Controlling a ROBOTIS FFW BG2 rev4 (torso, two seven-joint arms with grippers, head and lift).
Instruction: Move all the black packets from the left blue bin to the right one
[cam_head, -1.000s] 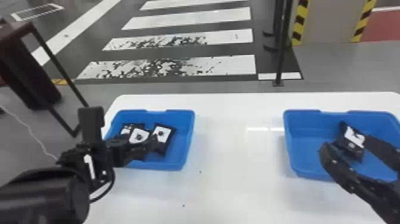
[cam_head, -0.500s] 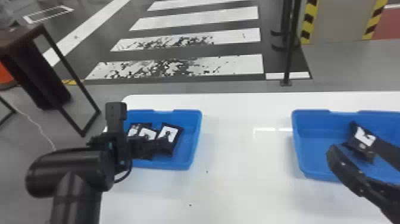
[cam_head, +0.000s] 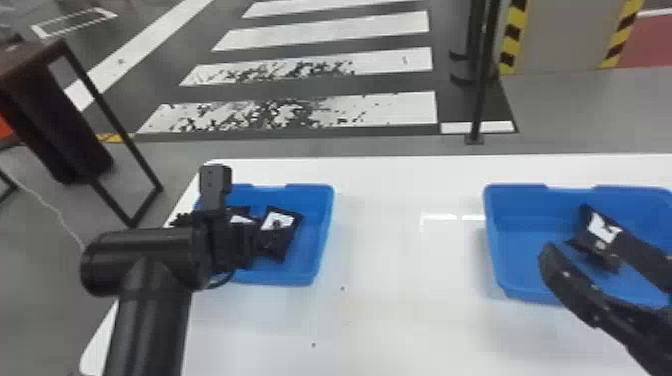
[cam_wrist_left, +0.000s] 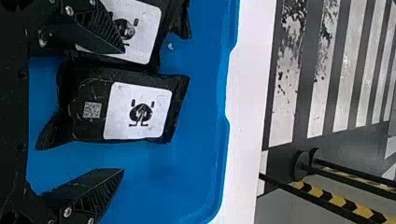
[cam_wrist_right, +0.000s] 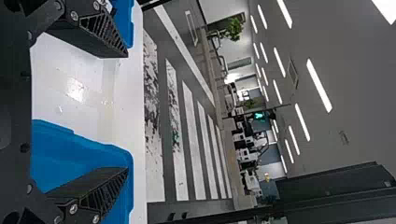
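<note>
Black packets (cam_wrist_left: 144, 28) sit in left bin (cam_head: 325, 235); another packet (cam_head: 602, 230) lies in right bin (cam_head: 515, 192). Left pincer (cam_wrist_left: 123, 111) has swung farther over left bin, open astride rightmost packet (cam_wrist_left: 84, 126): likely next transfer. Right pincer (cam_wrist_right: 127, 111), spread, empty.

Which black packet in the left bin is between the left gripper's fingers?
The rightmost packet, with no finger over it; its neighbour is partly hidden behind one finger of the left gripper.
</note>
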